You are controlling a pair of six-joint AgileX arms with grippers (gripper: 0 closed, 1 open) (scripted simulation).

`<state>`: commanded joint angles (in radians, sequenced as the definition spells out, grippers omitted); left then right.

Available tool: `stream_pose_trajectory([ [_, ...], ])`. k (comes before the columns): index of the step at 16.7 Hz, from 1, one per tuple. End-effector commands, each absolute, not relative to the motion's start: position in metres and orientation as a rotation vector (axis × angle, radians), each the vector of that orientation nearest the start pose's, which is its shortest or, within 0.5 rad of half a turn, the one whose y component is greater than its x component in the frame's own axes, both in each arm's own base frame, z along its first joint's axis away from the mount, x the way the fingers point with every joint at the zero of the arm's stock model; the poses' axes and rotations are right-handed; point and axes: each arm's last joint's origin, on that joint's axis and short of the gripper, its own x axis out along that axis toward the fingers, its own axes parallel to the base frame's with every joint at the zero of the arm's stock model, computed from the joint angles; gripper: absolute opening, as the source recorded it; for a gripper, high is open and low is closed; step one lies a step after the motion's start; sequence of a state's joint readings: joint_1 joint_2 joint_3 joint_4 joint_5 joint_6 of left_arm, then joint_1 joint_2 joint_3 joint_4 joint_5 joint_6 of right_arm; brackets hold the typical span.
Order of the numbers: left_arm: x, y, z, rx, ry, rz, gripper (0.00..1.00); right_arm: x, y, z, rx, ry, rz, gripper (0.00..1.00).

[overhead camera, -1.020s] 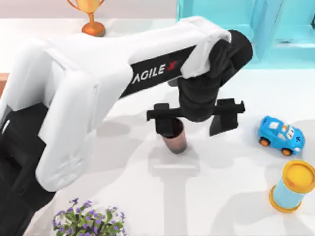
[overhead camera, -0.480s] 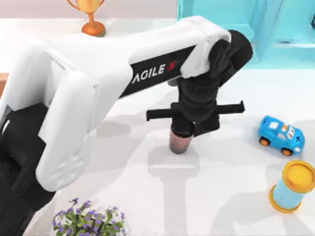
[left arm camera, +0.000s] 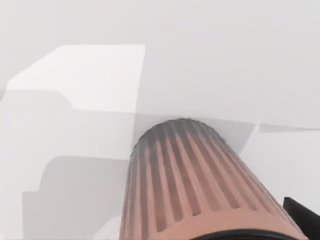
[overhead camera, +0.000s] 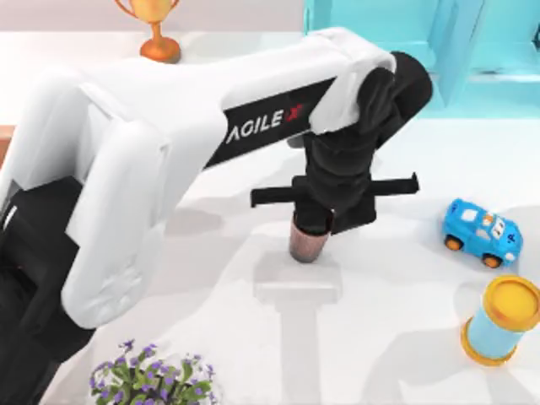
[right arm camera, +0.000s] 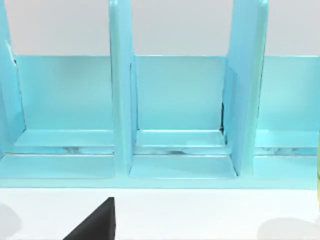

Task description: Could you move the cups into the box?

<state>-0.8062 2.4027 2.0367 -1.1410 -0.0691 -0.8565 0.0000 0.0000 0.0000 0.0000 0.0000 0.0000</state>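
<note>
While bare table (overhead camera: 396,295) surrounds it, left gripper (overhead camera: 325,221) clasps brown cup (overhead camera: 307,245).

The top view looks down at a slant on the white tabletop (overhead camera: 396,337). The left wrist camera sits very close above the ribbed reddish-brown cup (left arm camera: 195,185) (overhead camera: 306,243), shared with the top view. The right wrist camera faces the turquoise shelf unit (right arm camera: 175,110) (overhead camera: 472,51) level-on, also shared.

The brown cup (overhead camera: 307,245) stands mid-table (toy car (overhead camera: 482,232) to its right).
</note>
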Motion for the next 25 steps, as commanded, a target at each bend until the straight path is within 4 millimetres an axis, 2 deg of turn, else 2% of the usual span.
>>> stream_pose_trajectory([
  [3, 0.341, -0.322, 0.160, -0.041, 1.482, 0.063, 0.00, 0.106, -0.001, 0.160, 0.000, 0.000, 0.000, 1.00],
  [8, 0.340, -0.268, 0.232, -0.065, 1.450, 0.039, 0.00, 0.106, -0.001, 0.160, 0.000, 0.000, 0.000, 1.00],
  [9, 0.339, -0.256, 0.241, -0.061, 1.454, 0.041, 0.00, 0.106, -0.001, 0.160, 0.000, 0.000, 0.000, 1.00],
  [11, 0.338, -0.240, 0.247, -0.049, 1.471, 0.052, 0.00, 0.106, -0.001, 0.160, 0.000, 0.000, 0.000, 1.00],
  [16, 0.338, -0.241, 0.248, -0.045, 1.468, 0.048, 0.00, 0.106, -0.001, 0.160, 0.000, 0.000, 0.000, 1.00],
  [18, 0.341, -0.229, 0.258, -0.050, 1.451, 0.035, 0.00, 0.106, -0.001, 0.160, 0.000, 0.000, 0.000, 1.00],
  [21, 0.350, -0.190, 0.285, -0.059, 1.400, 0.003, 0.00, 0.106, -0.001, 0.160, 0.000, 0.000, 0.000, 1.00],
  [25, 0.356, -0.112, 0.317, -0.040, 1.344, -0.028, 0.00, 0.106, -0.001, 0.160, 0.000, 0.000, 0.000, 1.00],
])
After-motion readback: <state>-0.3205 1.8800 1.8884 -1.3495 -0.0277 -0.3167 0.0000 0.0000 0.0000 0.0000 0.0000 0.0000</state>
